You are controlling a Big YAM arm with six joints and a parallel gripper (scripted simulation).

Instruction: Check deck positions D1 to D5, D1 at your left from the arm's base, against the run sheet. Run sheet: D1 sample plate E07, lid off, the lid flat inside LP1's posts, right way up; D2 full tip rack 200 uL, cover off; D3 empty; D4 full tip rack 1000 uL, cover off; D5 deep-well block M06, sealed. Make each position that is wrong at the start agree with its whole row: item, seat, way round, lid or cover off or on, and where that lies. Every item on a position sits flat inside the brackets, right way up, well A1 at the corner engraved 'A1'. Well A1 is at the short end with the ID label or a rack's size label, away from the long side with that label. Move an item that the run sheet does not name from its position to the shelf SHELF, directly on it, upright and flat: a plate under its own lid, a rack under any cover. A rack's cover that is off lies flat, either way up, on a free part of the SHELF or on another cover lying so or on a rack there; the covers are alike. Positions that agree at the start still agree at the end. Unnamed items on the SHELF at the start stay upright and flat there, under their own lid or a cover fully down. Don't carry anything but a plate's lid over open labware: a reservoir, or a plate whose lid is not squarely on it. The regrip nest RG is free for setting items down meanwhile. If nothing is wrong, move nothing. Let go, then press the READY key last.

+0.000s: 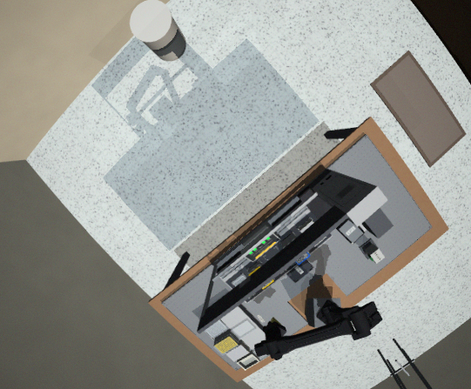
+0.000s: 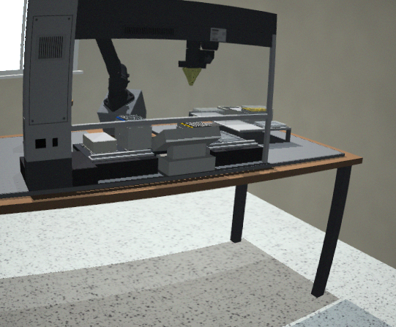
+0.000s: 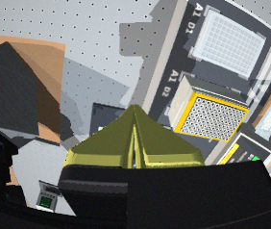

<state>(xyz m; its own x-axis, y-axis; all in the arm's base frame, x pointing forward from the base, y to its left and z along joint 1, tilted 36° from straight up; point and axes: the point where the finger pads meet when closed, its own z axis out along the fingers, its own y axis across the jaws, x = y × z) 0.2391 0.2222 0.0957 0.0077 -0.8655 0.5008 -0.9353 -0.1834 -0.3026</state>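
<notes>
My gripper [image 3: 134, 112] has yellow fingers; they are shut together with nothing between them. It hangs high above the table, in front of the deck's left end [image 2: 192, 75], and it also shows in the overhead view [image 1: 274, 324]. In the wrist view, the position engraved D1 holds a white well plate [image 3: 228, 43] with no lid on it. The position engraved D2 holds a yellow-rimmed tip rack [image 3: 215, 115] with its cover off. In the side view a pale block [image 2: 99, 142] and a blue-labelled rack [image 2: 131, 134] stand on the deck's other end.
A black gantry beam [image 1: 276, 260] spans the deck and hides a strip of it from above. The shelf [image 1: 233, 336] holds several flat items, one a yellow rack [image 1: 225, 345]. A small key with a green mark [image 3: 47, 198] and a dark square nest [image 3: 107, 118] lie on the mat.
</notes>
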